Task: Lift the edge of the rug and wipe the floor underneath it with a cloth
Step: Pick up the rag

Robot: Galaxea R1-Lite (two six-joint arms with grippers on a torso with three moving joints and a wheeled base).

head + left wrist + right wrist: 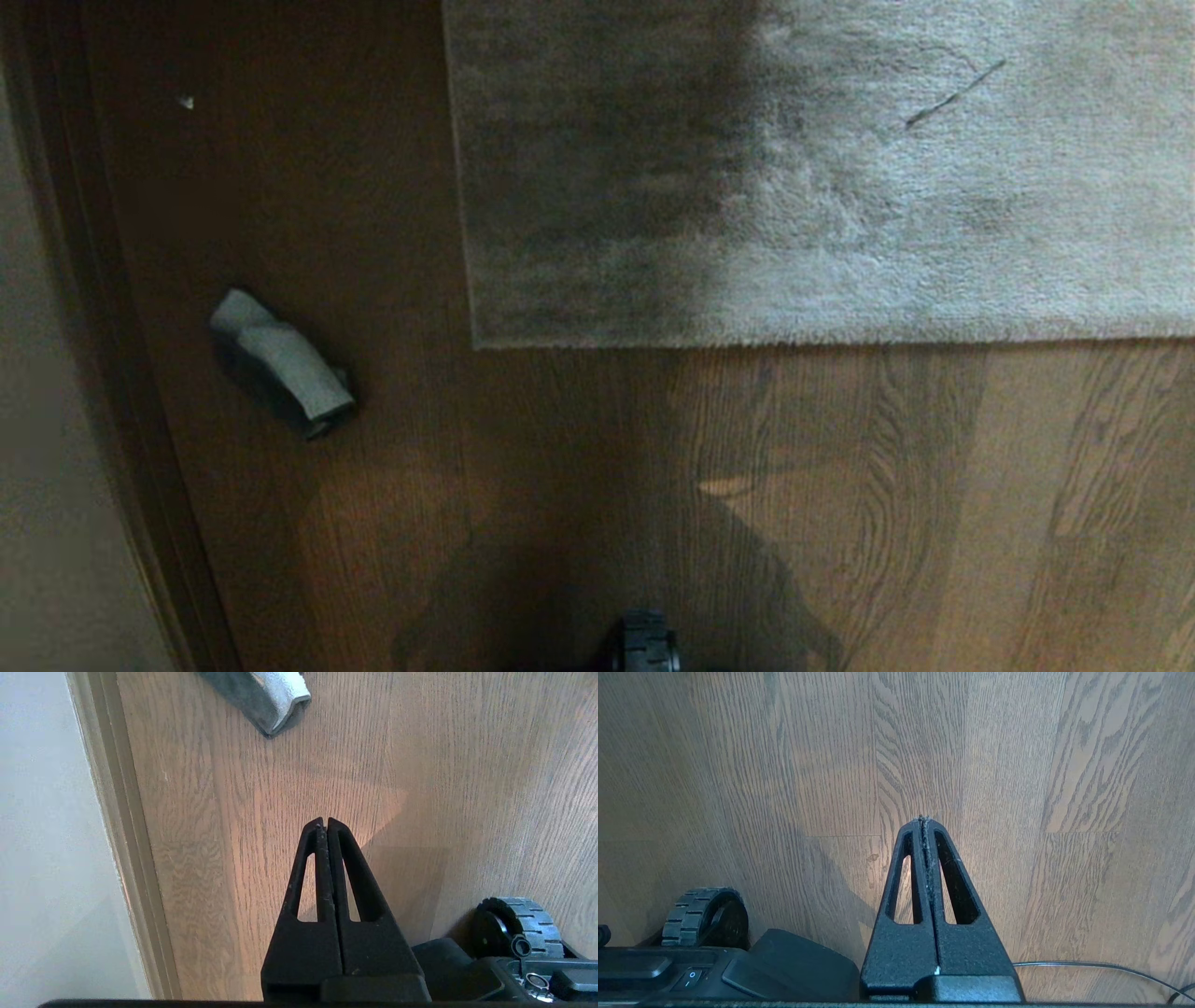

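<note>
Both pincers closed, empty — cloth (266,700) on floor (420,765) ahead of left pincer (325,822), apart.

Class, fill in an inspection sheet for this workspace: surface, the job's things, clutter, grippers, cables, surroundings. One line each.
Surface: brown wood-grain floor, partly in shadow.
Job's things: rug edge lies flat, corner nearest the cloth; cloth lies crumpled on the floor, left of the rug, apart from it.
Clutter: small pale speck on the floor; thin dark strand on the rug.
Grippers: left gripper and right gripper over bare floor, jaws shut, holding nothing.
Cables: thin cable on the floor beside the right gripper.
Surroundings: pale wall and skirting on the left; base wheel.
</note>
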